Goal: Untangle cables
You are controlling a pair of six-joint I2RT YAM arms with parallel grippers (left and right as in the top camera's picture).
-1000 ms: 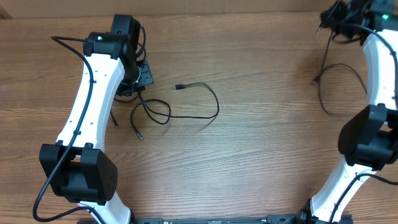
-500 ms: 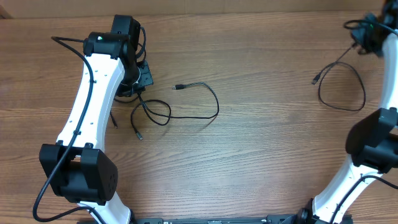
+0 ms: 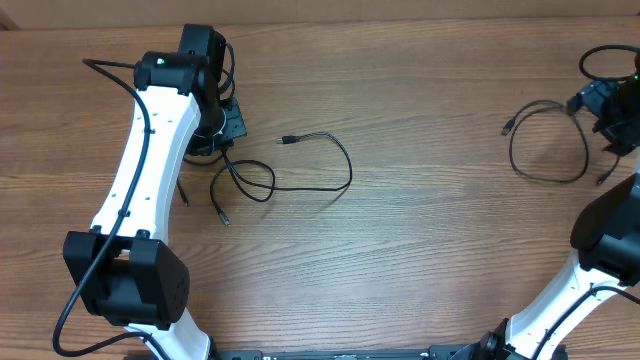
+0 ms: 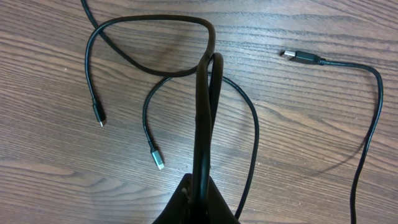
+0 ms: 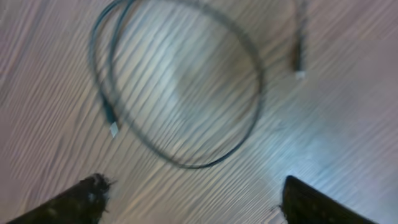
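Observation:
Thin black cables point(image 3: 349, 172) lie in loose loops at the table's left centre. One has a plug end point(image 3: 288, 140) pointing left. My left gripper point(image 3: 224, 132) is shut on one cable point(image 4: 203, 124), which hangs from the jaws down to the table. Two silver-tipped ends point(image 4: 160, 160) rest on the wood, and a larger plug point(image 4: 298, 56) lies to the right. A separate cable point(image 3: 548, 179) lies as a single loop at the far right. My right gripper point(image 3: 603, 102) hovers just right of that loop, open, with nothing between its fingers. The same loop point(image 5: 193, 166) looks blurred in the right wrist view.
The wooden table point(image 3: 430, 240) carries only the cables. Its back edge point(image 3: 400, 20) runs along the top of the overhead view. Thicker black arm wiring point(image 3: 100, 68) hangs beside the left arm. Both arm bases stand at the front edge.
My right gripper has opened and swung from the far right corner toward the front. The cable it carried now lies as a loop on the table. The left arm has not moved.

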